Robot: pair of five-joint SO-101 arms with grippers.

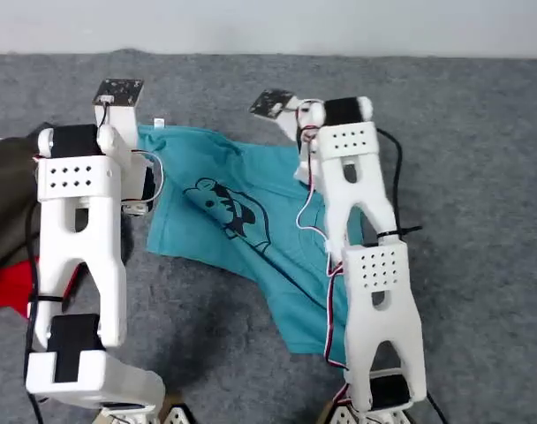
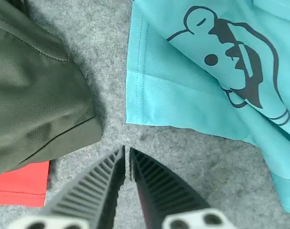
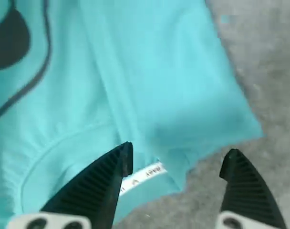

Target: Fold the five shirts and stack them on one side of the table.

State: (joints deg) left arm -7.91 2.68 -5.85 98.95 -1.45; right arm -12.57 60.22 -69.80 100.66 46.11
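Observation:
A teal shirt with a dark cartoon print lies crumpled across the middle of the grey table. My left gripper is shut on nothing and hovers over bare table between the teal shirt's hem and an olive shirt. My right gripper is open and hangs low over the teal shirt's collar, its fingers straddling the white neck label and the fabric edge. In the high view the left arm stands at the shirt's left side and the right arm covers its right part.
The olive shirt is piled at the table's left edge, with a red shirt partly under it, also seen as a red corner. Grey table surface lies open to the right and along the far side.

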